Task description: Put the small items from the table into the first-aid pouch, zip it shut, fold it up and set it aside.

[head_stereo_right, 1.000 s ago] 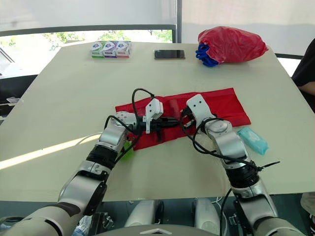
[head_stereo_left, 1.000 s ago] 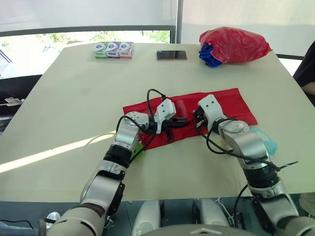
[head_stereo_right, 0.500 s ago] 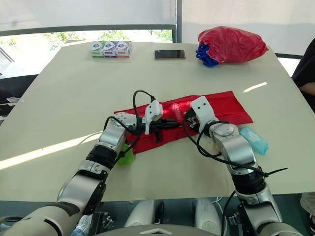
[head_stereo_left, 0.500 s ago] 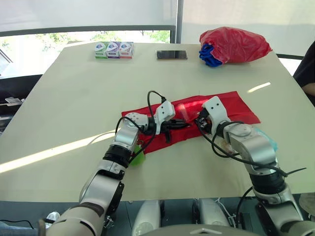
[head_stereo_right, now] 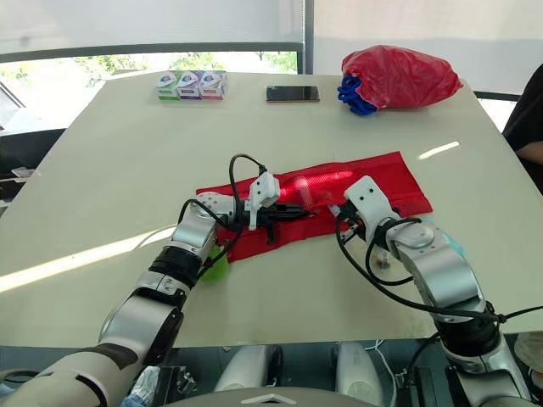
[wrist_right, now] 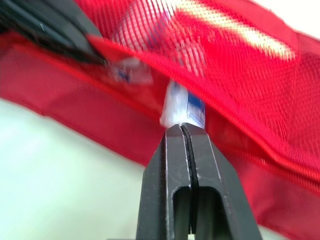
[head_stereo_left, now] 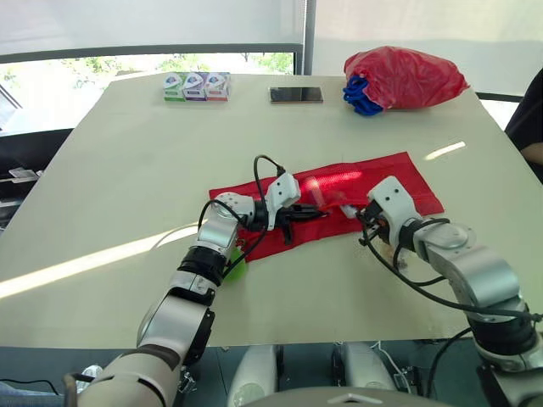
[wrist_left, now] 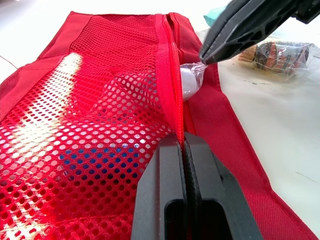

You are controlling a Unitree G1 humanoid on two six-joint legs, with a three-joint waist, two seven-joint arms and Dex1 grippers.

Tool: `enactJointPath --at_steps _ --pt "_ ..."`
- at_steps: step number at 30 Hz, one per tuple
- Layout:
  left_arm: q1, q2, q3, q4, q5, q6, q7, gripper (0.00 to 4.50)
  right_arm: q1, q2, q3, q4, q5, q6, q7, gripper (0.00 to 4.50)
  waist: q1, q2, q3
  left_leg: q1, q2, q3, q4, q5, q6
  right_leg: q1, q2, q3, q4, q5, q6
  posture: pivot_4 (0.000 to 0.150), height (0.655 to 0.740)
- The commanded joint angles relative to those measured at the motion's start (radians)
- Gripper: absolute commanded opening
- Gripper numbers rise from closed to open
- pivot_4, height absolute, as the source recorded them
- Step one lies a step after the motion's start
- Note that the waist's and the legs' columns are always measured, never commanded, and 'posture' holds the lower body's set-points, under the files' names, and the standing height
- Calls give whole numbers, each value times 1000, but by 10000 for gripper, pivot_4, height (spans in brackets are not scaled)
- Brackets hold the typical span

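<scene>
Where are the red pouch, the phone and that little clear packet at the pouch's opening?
red pouch (head_stereo_left: 409, 175): left eye view, its bare right end.
phone (head_stereo_left: 296, 94): left eye view, middle of its dark screen.
clear packet (wrist_left: 189, 82): left wrist view, its white middle, at the zip opening.

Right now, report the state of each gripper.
Left gripper: shut on the zipper edge of the pouch.
Right gripper: shut on a small packet at the pouch opening.

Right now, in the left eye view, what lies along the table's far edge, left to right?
Three small boxes → phone → red plastic bag.
</scene>
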Motion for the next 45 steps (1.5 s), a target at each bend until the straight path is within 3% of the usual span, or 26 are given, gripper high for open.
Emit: enactJointPath --at_steps 1,14,34,45 --pt "-20 4 7 -9 0 -20 -5 0 8 -35 -12 -18 -2 -30 2 688 0 0 0 0 0 0 0 0 0 0 0 0 0 0 0 1500 7400" --pt "-2 5 -1 -49 -6 -7 -25 0 -55 20 74 176 -59 -205 -26 688 0 0 0 0 0 0 0 0 0 0 0 0 0 0 0 1500 7400" --pt "6 4 -11 -67 -2 -3 -36 0 -160 106 160 302 -150 -332 -49 688 0 0 0 0 0 0 0 0 -1 0 0 0 0 0 0 1500 7400" --pt "5 -4 -13 -66 1 -6 -31 0 -115 128 137 304 -166 -481 -30 688 1 0 0 0 0 0 0 1 -2 0 0 0 0 0 0 1500 7400"
